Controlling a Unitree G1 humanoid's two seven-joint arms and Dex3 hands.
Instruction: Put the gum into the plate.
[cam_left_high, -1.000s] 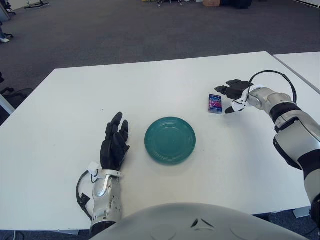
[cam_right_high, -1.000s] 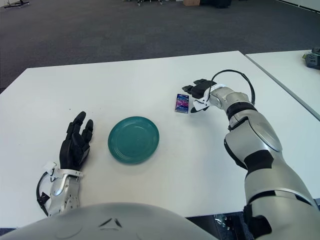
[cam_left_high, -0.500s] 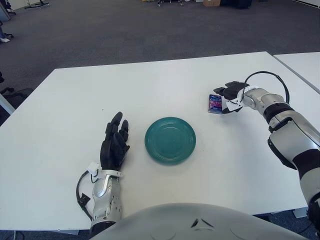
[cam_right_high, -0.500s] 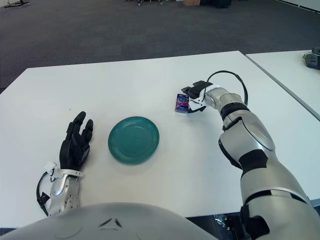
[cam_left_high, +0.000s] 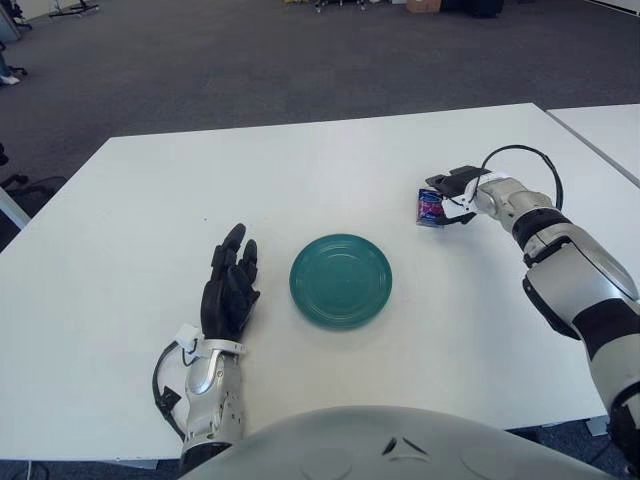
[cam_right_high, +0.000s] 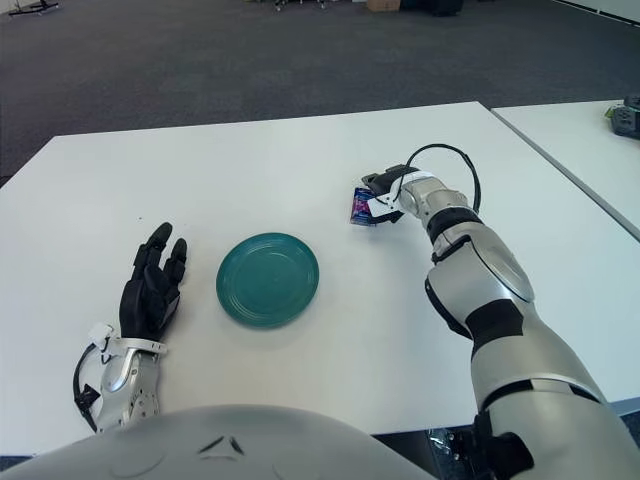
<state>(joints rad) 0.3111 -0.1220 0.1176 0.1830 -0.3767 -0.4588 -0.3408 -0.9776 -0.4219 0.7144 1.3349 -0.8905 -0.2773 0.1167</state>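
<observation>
Grasp step right now: my right hand (cam_left_high: 452, 192) is at the gum (cam_left_high: 430, 207), fingers around it, but I can't tell if they've clamped. Gum's on the tabletop (cam_left_high: 130, 220), right of the plate (cam_left_high: 340, 280). Next: squeeze, lift, carry left. Left hand (cam_left_high: 228, 288) idle beside plate, fingers relaxed.

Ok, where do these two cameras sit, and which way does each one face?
Left eye view: on the head, looking forward and down at the white table; both arms show, with the chest edge at the bottom.
Right eye view: same head, slightly rightward; more of the right arm shows.
Shared: green plate, gum pack, right hand at the gum, left hand left of the plate.
</observation>
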